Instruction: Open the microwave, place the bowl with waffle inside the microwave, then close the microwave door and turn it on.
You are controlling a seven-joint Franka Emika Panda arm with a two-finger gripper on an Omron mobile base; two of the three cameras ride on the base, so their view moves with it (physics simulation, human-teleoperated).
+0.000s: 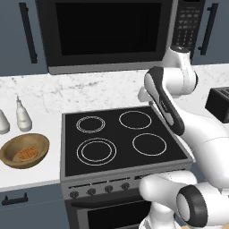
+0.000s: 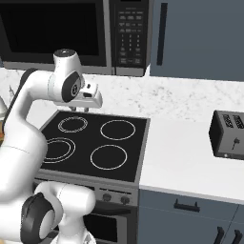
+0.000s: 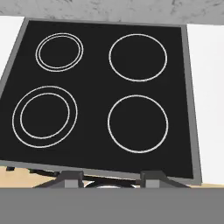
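One waffle (image 1: 26,154) lies in the bowl (image 1: 24,150) on the counter's (image 1: 31,176) left front part, beside the stove (image 1: 120,138). Microwave door (image 1: 107,29) shut above. Gripper (image 3: 112,178) over the stove, fingers spread, empty. Right base view adds a toaster (image 2: 228,135).

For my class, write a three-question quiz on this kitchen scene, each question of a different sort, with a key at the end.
1. True or false: the microwave door is shut.
2. Where is the waffle? A) in the wooden bowl on the counter left of the stove, B) on a stove ring, C) inside the microwave.
3. Fill in: the gripper hangs above the black ______, with its jaws apart and nothing between them.

Key
1. True: the dark window panel lies flush with the front of the microwave.
2. A.
3. Stove: the hand view looks straight down on its four rings.
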